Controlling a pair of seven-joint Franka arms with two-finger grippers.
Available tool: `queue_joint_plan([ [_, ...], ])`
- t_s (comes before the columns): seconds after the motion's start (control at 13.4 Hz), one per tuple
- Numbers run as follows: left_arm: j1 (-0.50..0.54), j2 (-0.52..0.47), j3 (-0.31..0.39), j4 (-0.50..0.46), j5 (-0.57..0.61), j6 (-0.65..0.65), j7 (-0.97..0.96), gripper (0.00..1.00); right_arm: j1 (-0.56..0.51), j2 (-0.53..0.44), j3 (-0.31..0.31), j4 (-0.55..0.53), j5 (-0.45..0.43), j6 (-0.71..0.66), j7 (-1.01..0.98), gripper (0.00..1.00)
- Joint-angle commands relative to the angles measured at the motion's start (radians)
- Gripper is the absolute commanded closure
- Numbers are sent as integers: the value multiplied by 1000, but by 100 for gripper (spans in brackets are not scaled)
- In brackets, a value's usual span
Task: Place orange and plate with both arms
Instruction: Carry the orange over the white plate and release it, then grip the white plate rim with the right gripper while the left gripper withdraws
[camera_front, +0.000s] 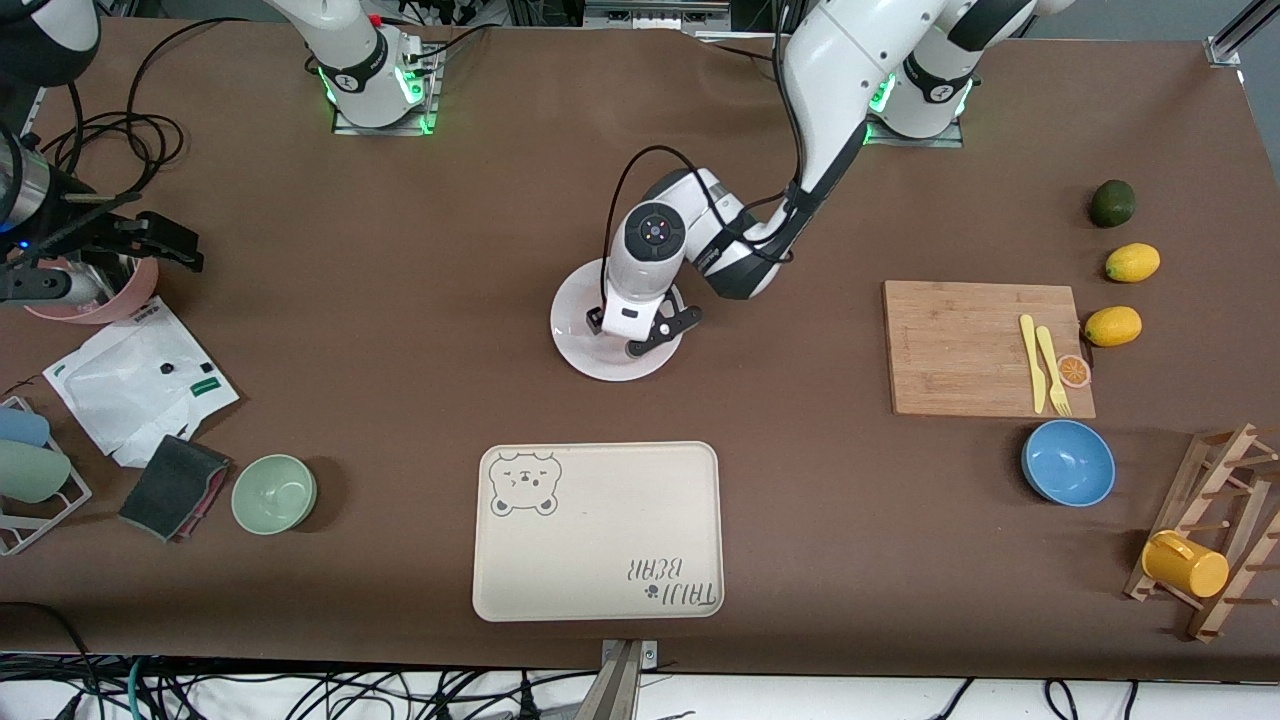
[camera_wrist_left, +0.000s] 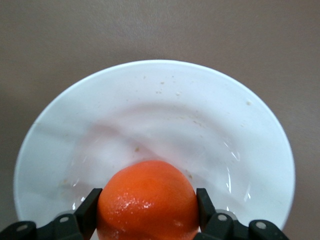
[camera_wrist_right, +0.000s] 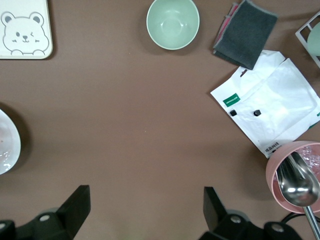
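The white plate (camera_front: 600, 366) lies mid-table, farther from the front camera than the bear tray. My left gripper (camera_front: 640, 334) is low over the plate and is shut on the orange (camera_wrist_left: 147, 200), one finger against each side of it. In the left wrist view the plate (camera_wrist_left: 165, 110) fills the picture under the fruit. The orange is hidden in the front view by the left hand. I cannot tell whether it touches the plate. My right gripper (camera_front: 165, 245) hangs open and empty over bare table at the right arm's end. Its wrist view shows the plate's edge (camera_wrist_right: 7, 142).
A beige bear tray (camera_front: 600, 530) lies near the front edge, with a green bowl (camera_front: 274, 493) beside it. A pink cup (camera_wrist_right: 295, 175) with a spoon and a white bag (camera_front: 140, 380) lie below the right gripper. A cutting board (camera_front: 970, 345), blue bowl (camera_front: 1068, 462) and lemons (camera_front: 1112, 326) are at the left arm's end.
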Motion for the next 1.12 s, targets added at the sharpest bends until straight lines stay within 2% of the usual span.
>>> queue_joint_plan([
  [0.0, -8, 9, 13, 44, 25, -8, -24, 0, 12, 93, 20, 17, 59, 0, -81, 0],
  [0.15, 11, -18, 13, 44, 28, -29, -23, 0, 15, 154, 24, 14, 196, 14, -78, 0],
  [0.37, 53, -104, 11, 44, 61, -213, 8, 0, 24, 277, 30, -2, 433, 57, -97, 0],
  [0.45, 76, -130, 8, 44, 72, -279, 38, 0, 33, 291, 52, -20, 499, 93, -97, 0],
  [0.75, 181, -230, 10, 42, 74, -488, 303, 0, 33, 280, 150, -259, 694, 398, -164, 0],
  [1.05, 336, -290, 10, 39, 74, -528, 587, 0, 33, 214, 245, -544, 1017, 706, -409, 0],
])
